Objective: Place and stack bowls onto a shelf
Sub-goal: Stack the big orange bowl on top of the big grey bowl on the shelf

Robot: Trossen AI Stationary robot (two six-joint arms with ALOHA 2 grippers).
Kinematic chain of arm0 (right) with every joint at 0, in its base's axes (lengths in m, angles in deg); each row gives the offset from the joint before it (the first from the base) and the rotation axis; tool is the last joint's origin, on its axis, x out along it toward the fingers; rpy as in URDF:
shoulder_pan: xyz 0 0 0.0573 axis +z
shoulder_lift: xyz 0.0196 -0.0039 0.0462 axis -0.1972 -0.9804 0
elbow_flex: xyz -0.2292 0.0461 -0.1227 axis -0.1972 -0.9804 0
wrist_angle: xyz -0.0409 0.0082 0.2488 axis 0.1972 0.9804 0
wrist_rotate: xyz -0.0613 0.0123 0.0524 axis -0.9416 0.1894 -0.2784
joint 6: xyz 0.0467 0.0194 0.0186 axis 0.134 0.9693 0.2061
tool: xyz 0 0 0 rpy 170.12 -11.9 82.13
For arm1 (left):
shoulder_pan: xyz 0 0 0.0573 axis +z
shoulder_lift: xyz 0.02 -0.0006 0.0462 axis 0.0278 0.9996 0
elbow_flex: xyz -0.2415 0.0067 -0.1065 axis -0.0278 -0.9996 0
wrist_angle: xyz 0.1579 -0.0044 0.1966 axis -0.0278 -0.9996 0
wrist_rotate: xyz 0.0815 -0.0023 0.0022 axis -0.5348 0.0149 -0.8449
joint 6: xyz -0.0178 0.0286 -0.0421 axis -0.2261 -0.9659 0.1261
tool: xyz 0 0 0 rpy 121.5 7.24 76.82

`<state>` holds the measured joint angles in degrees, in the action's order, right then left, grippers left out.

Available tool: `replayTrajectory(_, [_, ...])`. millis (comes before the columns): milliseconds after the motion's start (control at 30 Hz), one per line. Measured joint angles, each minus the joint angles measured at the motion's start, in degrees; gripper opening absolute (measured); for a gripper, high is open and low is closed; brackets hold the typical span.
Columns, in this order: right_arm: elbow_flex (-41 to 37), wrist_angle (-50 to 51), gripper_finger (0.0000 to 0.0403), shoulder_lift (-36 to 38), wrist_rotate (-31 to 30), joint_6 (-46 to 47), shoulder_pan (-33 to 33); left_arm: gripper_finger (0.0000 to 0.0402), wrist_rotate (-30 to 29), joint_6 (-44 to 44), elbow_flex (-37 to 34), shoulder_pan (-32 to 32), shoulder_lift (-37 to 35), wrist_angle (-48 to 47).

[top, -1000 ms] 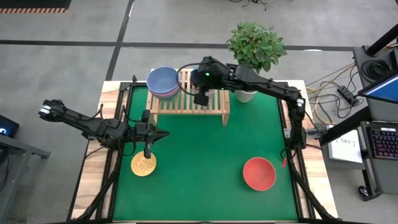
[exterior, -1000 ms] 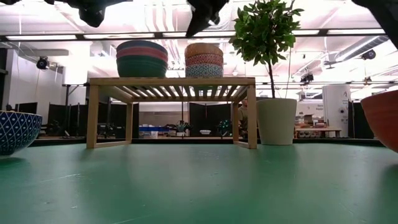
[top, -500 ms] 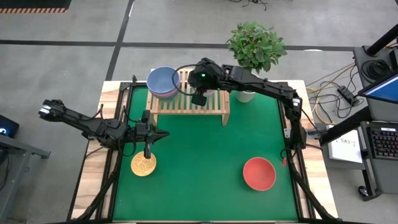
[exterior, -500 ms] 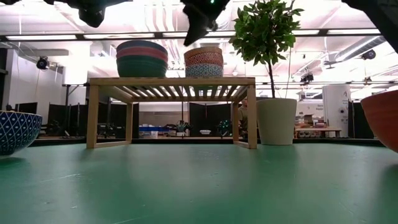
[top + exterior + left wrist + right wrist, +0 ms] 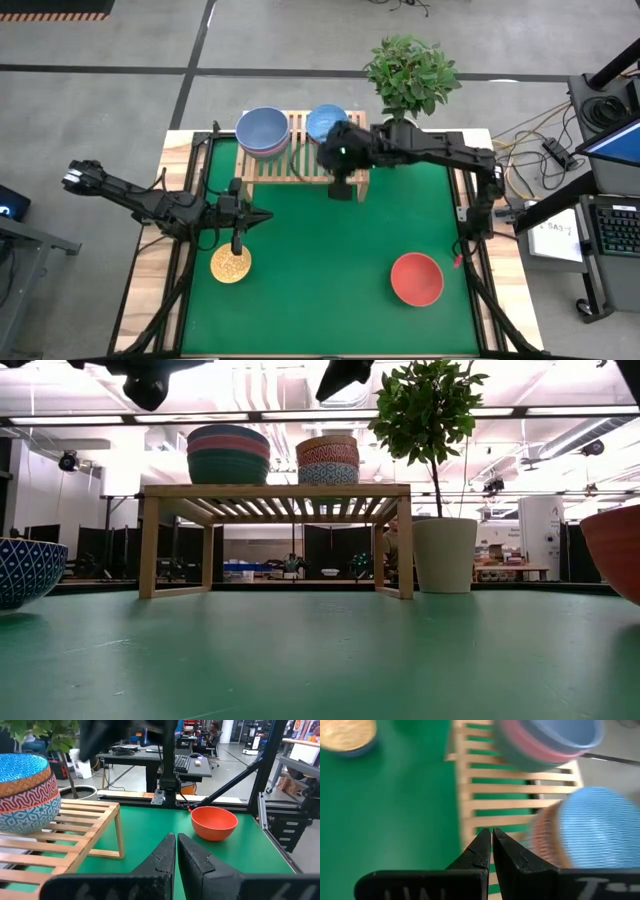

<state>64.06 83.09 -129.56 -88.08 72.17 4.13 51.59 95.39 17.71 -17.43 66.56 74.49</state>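
The light-wood shelf [image 5: 300,165] stands at the table's far side. On its slats rest a stack of large bowls [image 5: 263,130] with the blue-grey one on top, and a stack of small patterned bowls [image 5: 327,122] topped by the light blue one [image 5: 592,825]. The red bowl [image 5: 416,278] sits on the mat near right. A small bowl [image 5: 231,264], yellow inside and blue-white outside [image 5: 25,570], sits near left. My right gripper [image 5: 340,172] hangs shut above the shelf's front edge, beside the small stack. My left gripper [image 5: 262,216] is shut, just beyond the yellow bowl.
A white pot with a green plant [image 5: 410,75] stands at the shelf's right end, close behind my right arm. The green mat [image 5: 330,260] lies open between the shelf, the yellow bowl and the red bowl. Wooden table edges frame the mat.
My right gripper has drawn back from over the small stack toward the table's near edge and a little right, staying at about the same height. The light blue top bowl now shows uncovered. The left arm and all the bowls have stayed put.
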Motion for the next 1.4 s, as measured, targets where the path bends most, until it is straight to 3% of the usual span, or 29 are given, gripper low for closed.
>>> replayTrajectory(333, [-14.1, -3.8, 0.0009, 7.0, 0.0, 7.4, 10.3, 0.0, 0.0, 2.1, 0.0, 0.0, 0.0, -1.5])
replayTrajectory(567, [-27.1, -5.6, 0.0009, 12.2, 1.1, 23.2, 15.9, 0.0, -0.1, 2.1, 0.0, 0.0, 0.9, -1.5])
replayTrajectory(833, [-35.7, -2.6, 0.0009, 14.4, 19.0, 53.2, 19.4, 0.0, -0.2, 1.5, 0.0, 0.0, 2.5, -1.5])
replayTrajectory(900, [-37.5, -1.5, 0.0014, 14.4, 19.8, 59.4, 21.1, 0.0, -0.2, 1.2, 0.0, 0.0, 2.6, -1.5])
replayTrajectory(1033, [-41.3, 1.6, 0.0045, 14.4, 21.7, 70.7, 24.9, 0.0, -0.2, 0.8, 0.0, 0.0, 2.7, -1.5])
replayTrajectory(1200, [-45.4, 1.7, 0.0112, 14.4, 20.8, 82.4, 28.3, 0.0, -0.2, 0.6, 0.0, 0.0, 2.8, -1.5])
replayTrajectory(1400, [-48.8, 1.3, 0.0181, 12.0, 21.0, 90.5, 31.7, 0.0, -0.2, -0.3, 0.0, 0.0, 2.8, -1.5])
